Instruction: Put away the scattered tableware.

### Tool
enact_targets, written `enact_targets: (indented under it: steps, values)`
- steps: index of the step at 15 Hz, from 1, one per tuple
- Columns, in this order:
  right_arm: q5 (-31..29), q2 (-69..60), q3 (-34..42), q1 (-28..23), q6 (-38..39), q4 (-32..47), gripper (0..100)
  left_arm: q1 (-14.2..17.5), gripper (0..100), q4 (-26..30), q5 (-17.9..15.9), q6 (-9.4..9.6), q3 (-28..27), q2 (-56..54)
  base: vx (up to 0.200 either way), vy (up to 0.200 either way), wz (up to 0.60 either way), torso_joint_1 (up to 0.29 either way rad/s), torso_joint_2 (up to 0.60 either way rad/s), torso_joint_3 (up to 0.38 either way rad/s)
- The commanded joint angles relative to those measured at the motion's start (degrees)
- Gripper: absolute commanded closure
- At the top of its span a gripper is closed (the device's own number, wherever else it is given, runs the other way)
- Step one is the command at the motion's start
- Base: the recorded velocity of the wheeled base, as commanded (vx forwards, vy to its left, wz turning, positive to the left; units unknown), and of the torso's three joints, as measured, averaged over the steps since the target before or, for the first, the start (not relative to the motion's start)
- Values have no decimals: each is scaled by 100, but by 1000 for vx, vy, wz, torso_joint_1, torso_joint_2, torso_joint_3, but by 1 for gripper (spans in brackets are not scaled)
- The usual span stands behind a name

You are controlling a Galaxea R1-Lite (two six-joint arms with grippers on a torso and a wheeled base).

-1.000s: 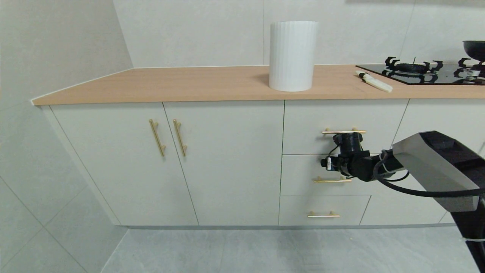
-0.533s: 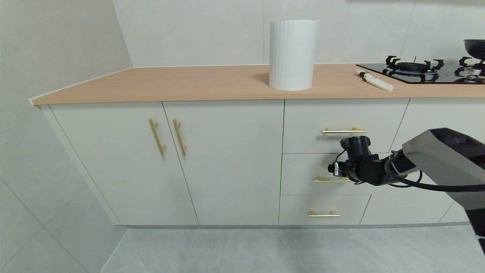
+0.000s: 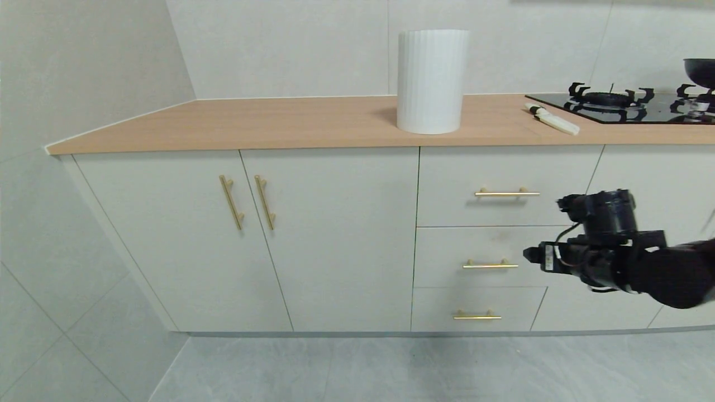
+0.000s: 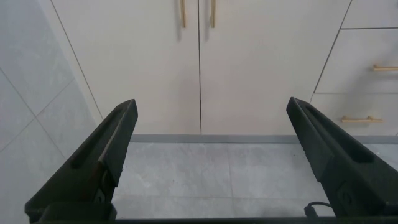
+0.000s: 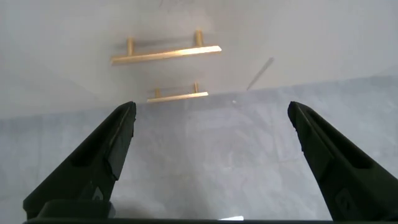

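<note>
Our left gripper [image 4: 211,106] hung empty with its fingers spread wide, facing the double cabinet doors [image 3: 246,234] above the floor. On the counter [image 3: 268,124] we saw a tall white ribbed container [image 3: 431,81]. To its right, a pale utensil [image 3: 552,119] lay just beside the stove [image 3: 620,107]. Our right gripper [image 5: 211,107], fingers likewise apart and holding nothing, sat before the drawers [image 3: 503,170], near the middle handle [image 3: 490,264].

Kitchen: wooden countertop [image 3: 279,123], gas hob [image 3: 620,106], drawer cabinets [image 3: 335,234].
</note>
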Motion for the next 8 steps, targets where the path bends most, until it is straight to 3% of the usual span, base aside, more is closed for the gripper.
enact_targets:
  steps: [1,4,8]
  values:
    - [-287,-2188,1304,41,-27,-197,0,7,0,0,-3,-1,0,1,0,0,0,0,0,0]
    - [-331,-4640,2069,23,-563,-135,0,7,0,0,-3,-1,0,1,0,0,0,0,0,0]
    - [-393,-6916,2394,-196,-1371,427,0,7,0,0,-3,-1,0,1,0,0,0,0,0,0]
